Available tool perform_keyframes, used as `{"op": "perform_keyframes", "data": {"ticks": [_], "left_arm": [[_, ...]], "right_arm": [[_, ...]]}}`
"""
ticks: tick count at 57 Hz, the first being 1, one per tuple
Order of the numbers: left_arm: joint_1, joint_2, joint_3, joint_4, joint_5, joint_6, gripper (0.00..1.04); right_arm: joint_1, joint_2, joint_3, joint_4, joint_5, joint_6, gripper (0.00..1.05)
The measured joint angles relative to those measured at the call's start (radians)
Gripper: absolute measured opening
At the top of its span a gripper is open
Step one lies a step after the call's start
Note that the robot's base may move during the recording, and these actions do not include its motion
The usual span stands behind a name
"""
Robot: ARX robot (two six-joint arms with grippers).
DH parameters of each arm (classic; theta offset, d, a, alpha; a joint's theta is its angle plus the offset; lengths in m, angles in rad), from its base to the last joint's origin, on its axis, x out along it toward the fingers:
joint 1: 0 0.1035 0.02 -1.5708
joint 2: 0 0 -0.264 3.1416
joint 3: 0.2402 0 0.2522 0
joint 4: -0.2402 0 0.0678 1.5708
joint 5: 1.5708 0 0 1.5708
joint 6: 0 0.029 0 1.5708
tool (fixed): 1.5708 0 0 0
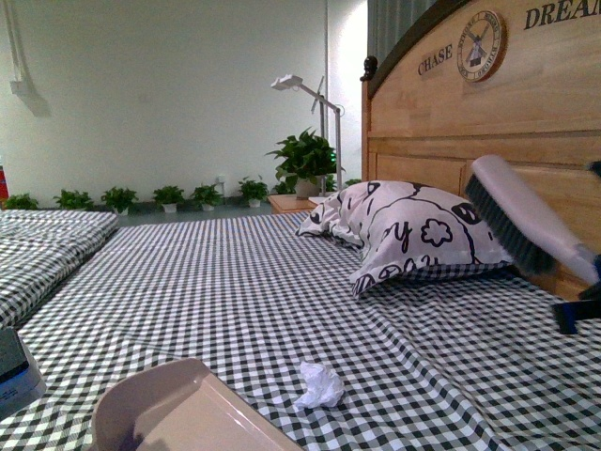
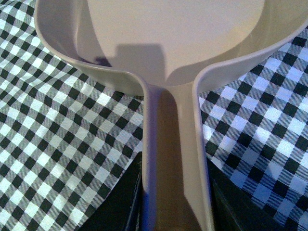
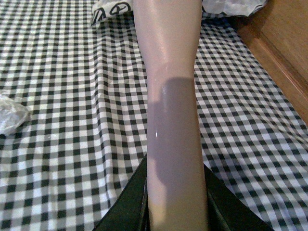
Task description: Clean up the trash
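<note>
A crumpled wad of white tissue paper (image 1: 320,385) lies on the bed's black-and-white checked sheet (image 1: 235,282), near the bed's near edge and roughly midway across it. Just beside the wad, at the near edge, sits the beige dustpan (image 1: 178,409), its open pan tilted above the sheet; pan and wad are apart. In the left wrist view the left hand (image 2: 174,202) is clamped on the dustpan's handle (image 2: 173,144), dark fingers (image 2: 120,202) pressing it from both sides. The right hand (image 3: 175,202) is likewise clamped on the pale handle of a brush (image 1: 521,221), which hangs in the air at the bed's right side, bristles dark and pointing down toward the sheet, well apart from the wad. In the right wrist view the wad (image 3: 10,113) shows off to one side of the brush handle (image 3: 171,96). A black-and-white patterned pillow (image 1: 408,230) rests at the head of the bed against the wooden headboard (image 1: 488,103)
</note>
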Motion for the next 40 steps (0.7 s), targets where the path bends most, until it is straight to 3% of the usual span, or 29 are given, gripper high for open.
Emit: {"op": "perform_keyframes", "data": {"ticks": [16, 40], "left_arm": [[0.0, 0.0, 0.0, 0.0, 0.0, 0.0, 0.28], [0.0, 0.0, 0.0, 0.0, 0.0, 0.0, 0.28]], "right_arm": [[0.002, 0.327, 0.245, 0.031, 0.082, -0.119, 0.2], [0.078, 0.54, 0.341, 0.048, 0.051, -0.178, 0.2]]}}
